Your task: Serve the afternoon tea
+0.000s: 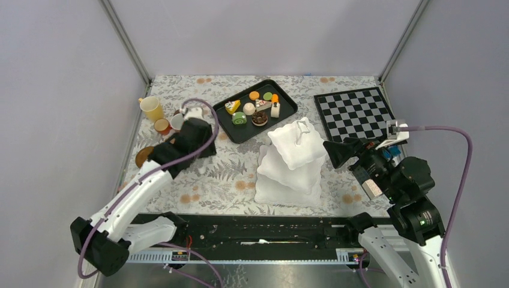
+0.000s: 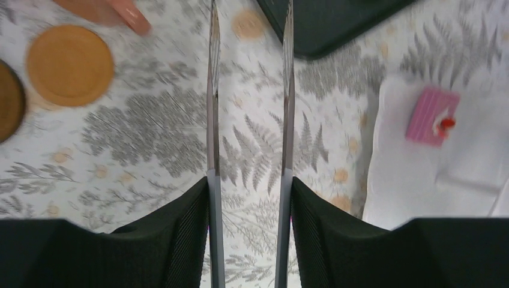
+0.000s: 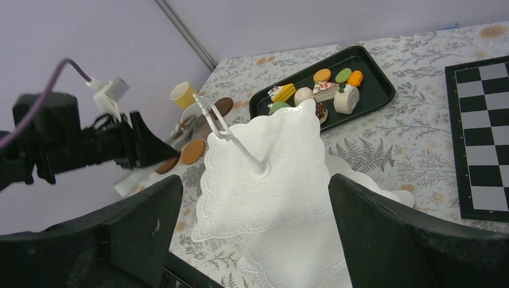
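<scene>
Left gripper [image 2: 249, 186] is about half closed, clamped on the silver tongs [image 2: 213, 90]. The two blades run straight ahead from between my fingers, parallel, with nothing between them. Right gripper [image 3: 255, 186] is spread wide and holds nothing, pointing sideways at the top tier of the white stand [image 3: 282, 144]. Toy cakes and macarons [image 1: 249, 108] sit on the black tray [image 1: 240, 133], ahead and to the right of the tong tips. One pink cake [image 2: 431, 114] already lies on the stand's lowest tier, well to the right of my left gripper. An orange-brown saucer [image 2: 69, 65] lies flat on the counter [image 2: 150, 132], left of the blades; the yellow cup [image 1: 151, 108] stands beyond it. Handling, as I judge it: the cakes look small, light and hard-surfaced, so they are likely slippery against smooth metal and prone to twist or pop out. Best taken across the flat sides, low on the body, with a gentle squeeze. The round macarons look worse; pinch across the flat faces if possible. The stand looks stiff, tall and top-heavy. The wire loop [image 3: 219, 123] at its top is the only obvious hold, and a knock from either arm could tip it. The saucers are thin and flush to the cloth, so rim only. No brand, label or writing is readable anywhere.
</scene>
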Action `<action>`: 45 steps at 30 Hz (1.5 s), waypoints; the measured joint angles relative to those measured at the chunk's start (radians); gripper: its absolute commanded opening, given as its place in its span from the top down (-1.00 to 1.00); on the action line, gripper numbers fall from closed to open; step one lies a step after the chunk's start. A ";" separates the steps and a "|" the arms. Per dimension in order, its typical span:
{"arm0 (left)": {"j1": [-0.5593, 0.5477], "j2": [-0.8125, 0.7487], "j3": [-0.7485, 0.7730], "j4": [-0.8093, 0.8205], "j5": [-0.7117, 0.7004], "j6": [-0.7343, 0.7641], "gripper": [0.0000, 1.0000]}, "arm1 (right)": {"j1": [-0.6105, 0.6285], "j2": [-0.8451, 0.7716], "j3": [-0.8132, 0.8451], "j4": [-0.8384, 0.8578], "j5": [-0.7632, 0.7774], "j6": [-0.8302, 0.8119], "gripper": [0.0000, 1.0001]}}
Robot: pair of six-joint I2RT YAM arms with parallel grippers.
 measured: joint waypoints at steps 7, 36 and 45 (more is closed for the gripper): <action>0.213 0.298 0.349 -0.003 0.179 0.068 0.04 | 0.000 0.048 0.000 -0.032 0.025 -0.055 -0.97; 0.324 0.684 0.560 0.036 0.529 0.938 -0.18 | 0.002 0.088 -0.011 -0.039 0.092 -0.204 -0.97; 0.352 0.803 0.675 -0.040 0.584 0.988 -0.09 | 0.002 0.084 -0.011 -0.043 0.113 -0.210 -0.97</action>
